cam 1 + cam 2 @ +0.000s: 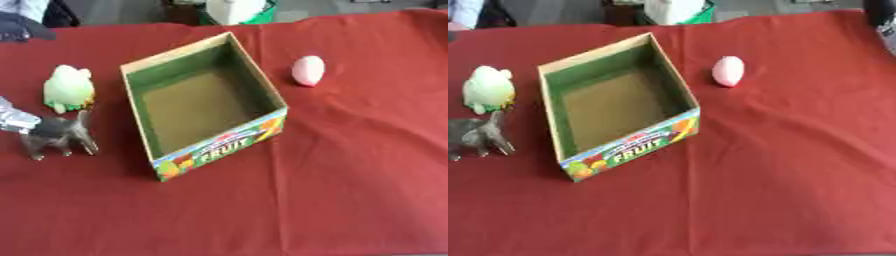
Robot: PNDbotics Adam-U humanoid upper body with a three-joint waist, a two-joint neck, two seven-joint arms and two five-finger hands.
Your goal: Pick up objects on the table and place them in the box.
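The box point(203, 104) sits open on the red cloth point(350, 190). Its front wall has bright fruit pictures and the word "FRUIT" in big letters. The smaller words above it are too blurry to read. The inside is green on the walls and brown on the bottom, and nothing is in it.

3 things wait on the cloth. A pink egg shape point(308, 70) lies to the right of the box, near it but apart. A pale green toy point(68, 88) sits to the left. Just in front of it stands a grey animal toy point(59, 135).

The left hand point(16, 120) pokes in at the left edge, higher than the grey animal toy's back. Its fingers are open. The right hand just shows at the top right corner.
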